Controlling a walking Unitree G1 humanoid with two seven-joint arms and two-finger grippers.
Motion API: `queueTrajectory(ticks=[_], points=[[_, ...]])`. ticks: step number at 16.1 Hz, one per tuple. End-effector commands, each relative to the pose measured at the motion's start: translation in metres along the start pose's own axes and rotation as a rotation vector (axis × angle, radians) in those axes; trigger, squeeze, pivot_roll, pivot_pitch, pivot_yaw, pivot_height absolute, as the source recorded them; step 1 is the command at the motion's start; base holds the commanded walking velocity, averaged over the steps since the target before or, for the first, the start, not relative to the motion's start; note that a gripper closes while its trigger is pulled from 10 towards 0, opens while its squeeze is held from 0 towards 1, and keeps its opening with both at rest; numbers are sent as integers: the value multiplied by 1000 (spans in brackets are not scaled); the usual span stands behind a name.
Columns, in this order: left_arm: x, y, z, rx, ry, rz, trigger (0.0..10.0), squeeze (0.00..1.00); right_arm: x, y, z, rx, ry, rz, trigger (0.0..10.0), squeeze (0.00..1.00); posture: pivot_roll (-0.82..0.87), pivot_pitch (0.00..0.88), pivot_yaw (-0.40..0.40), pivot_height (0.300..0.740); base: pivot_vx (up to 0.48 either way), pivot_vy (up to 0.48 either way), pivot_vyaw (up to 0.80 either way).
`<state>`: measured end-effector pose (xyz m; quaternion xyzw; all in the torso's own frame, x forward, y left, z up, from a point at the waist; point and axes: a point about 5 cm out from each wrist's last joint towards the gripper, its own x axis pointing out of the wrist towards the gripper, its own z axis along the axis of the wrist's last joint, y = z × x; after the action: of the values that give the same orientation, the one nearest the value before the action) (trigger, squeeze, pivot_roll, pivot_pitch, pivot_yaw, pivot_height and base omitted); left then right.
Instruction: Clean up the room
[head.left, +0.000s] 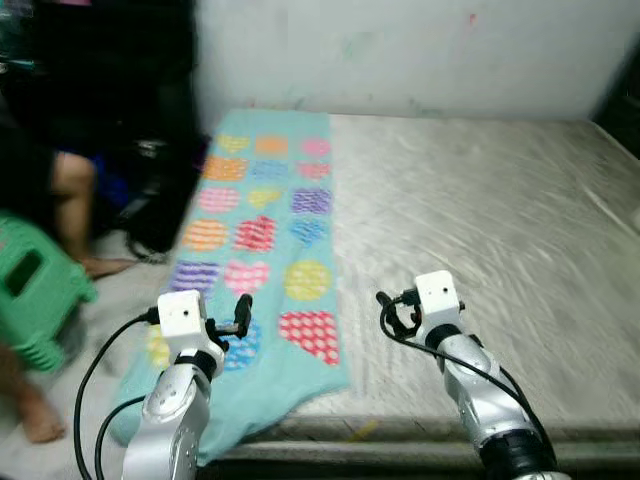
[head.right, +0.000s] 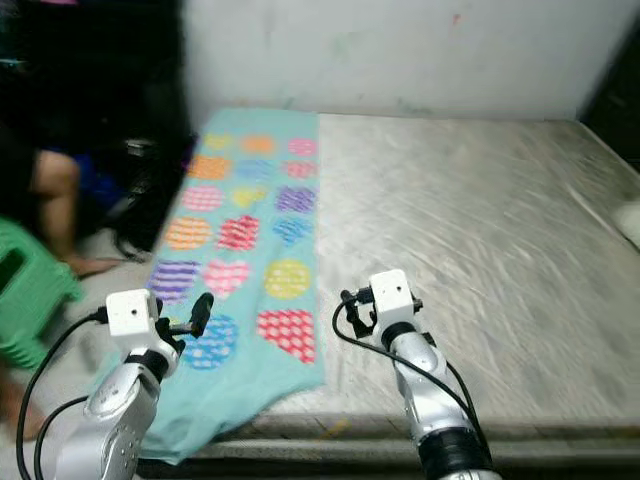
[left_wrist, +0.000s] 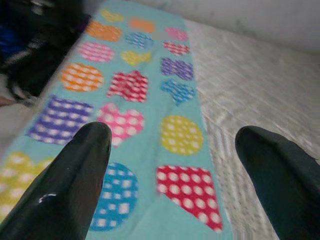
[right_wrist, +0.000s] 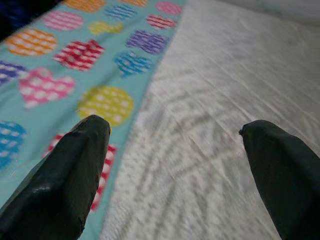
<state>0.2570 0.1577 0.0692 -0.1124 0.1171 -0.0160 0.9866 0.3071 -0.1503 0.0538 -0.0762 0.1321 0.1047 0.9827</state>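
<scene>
Along the left side of a bare mattress (head.left: 480, 220) a teal blanket (head.left: 265, 230) is spread, its near corner overhanging. Both the left end effector (left_wrist: 172, 145) and right end effector (right_wrist: 175, 135) are held wide open, empty. Being soft and light, it is probably best pinched at that near edge.

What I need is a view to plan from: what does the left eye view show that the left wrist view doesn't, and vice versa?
Left eye view: a green stool, a person's leg and the right gripper, open over the mattress. Left wrist view: the left gripper close up, fingers wide apart. Both: the teal blanket with coloured shapes on the mattress's left side.
</scene>
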Motion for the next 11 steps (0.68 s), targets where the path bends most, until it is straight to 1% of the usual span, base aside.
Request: queueTrajectory(ticks=[1,5,6,9,11], points=[[1,-2,-2,9,16,-4,10000,0,0,-2,-2,10,17,-6,10000,0,-77,0,-28,740,0,0,-800],[1,-2,-1,11,19,-6,10000,0,0,-2,-2,11,17,-9,10000,0,-78,0,-28,740,0,0,-800],[1,-2,-2,12,21,-5,10000,0,0,-2,-2,13,16,-9,10000,0,-77,0,-27,740,0,0,-550],[2,-2,-2,17,26,-2,10000,0,0,-2,-1,12,12,-7,10000,0,-77,0,-27,740,0,0,0],[2,1,-2,21,34,33,10000,0,0,-2,-1,10,10,-5,10000,0,-77,0,-27,740,0,0,0]])
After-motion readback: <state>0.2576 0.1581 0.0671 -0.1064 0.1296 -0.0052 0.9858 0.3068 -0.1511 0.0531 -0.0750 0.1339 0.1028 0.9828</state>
